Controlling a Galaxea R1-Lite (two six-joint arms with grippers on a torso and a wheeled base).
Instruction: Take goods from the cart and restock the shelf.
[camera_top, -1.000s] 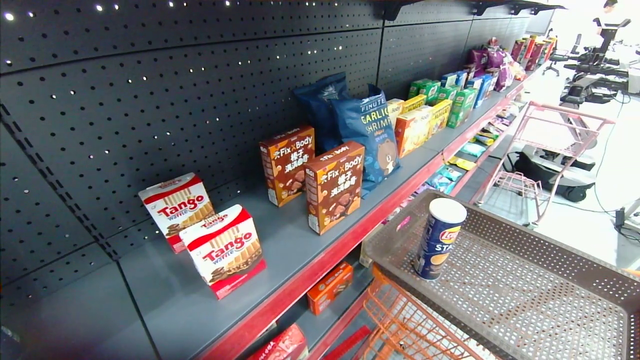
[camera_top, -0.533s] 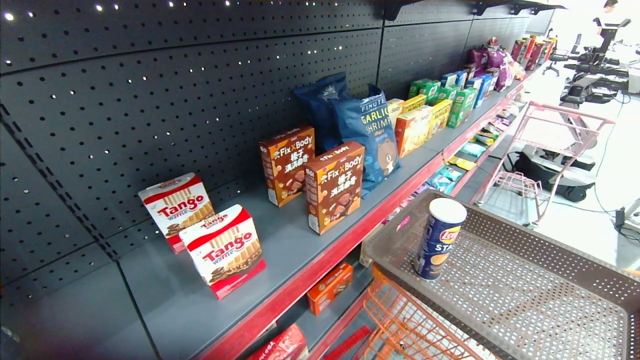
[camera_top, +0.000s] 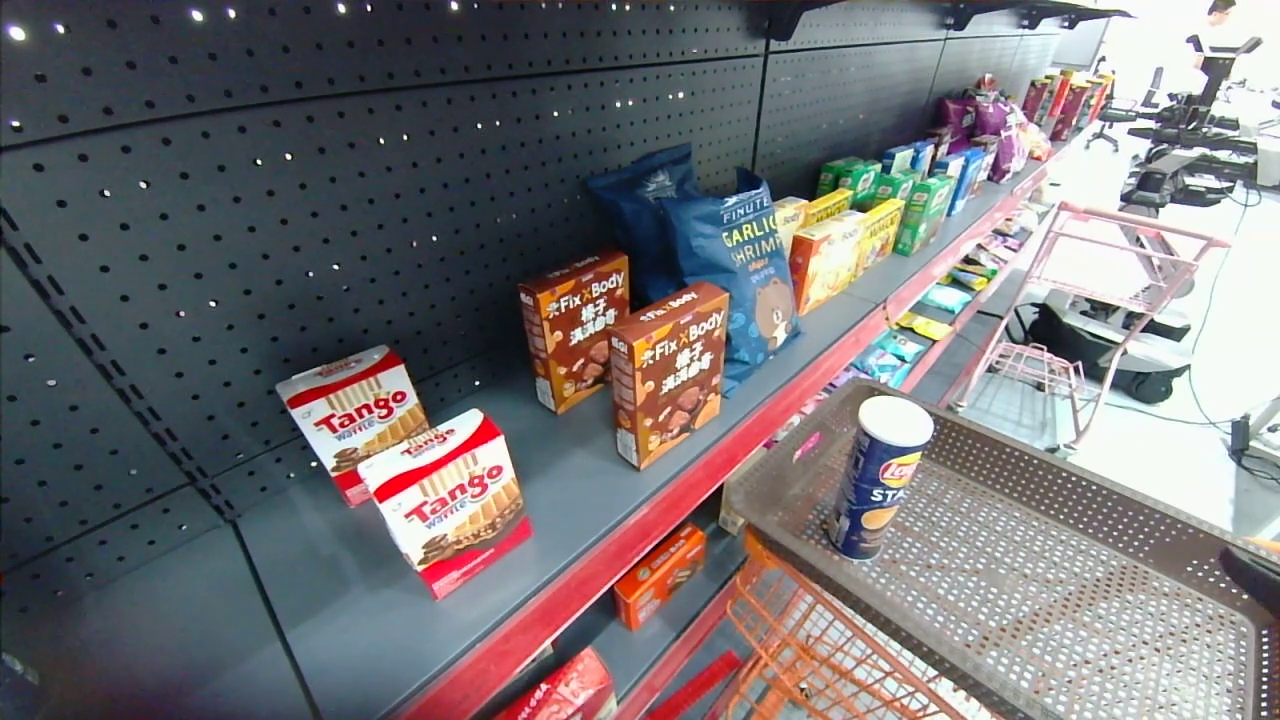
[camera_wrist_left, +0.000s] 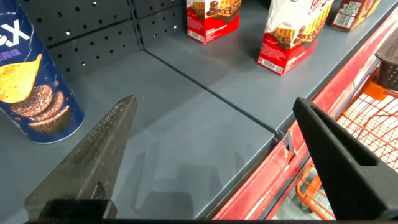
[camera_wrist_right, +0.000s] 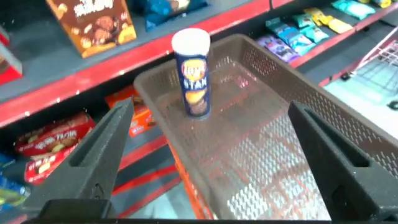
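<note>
In the brown tray (camera_top: 1050, 600) on top of the orange wire cart (camera_top: 800, 650) stands one blue chip can (camera_top: 880, 478). It is upright, has a white lid, and sits near the tray corner closest to the shelf (camera_top: 600, 480). Nothing touches it.

The right gripper (camera_wrist_right: 210, 107) hangs above the tray, near the can but apart from it. Its two fingers are spread wide and hold nothing.

The left gripper (camera_wrist_left: 214, 106) is over a bare part of the grey shelf. Its fingers are spread wide too, with nothing between them. Off to one side of it, a second blue chip can (camera_wrist_left: 34, 81) stands on the shelf by the back wall (camera_top: 400, 200), which is full of little holes.

Farther along the shelf stand two red and white wafer boxes (camera_top: 450, 500), one behind the other. Next come two brown snack boxes (camera_top: 668, 372), then two dark blue chip bags (camera_top: 740, 270), then more boxes and bags.

The shelf has a red front edge. Beyond the tray, a pink cart (camera_top: 1100, 300) stands on the floor.
</note>
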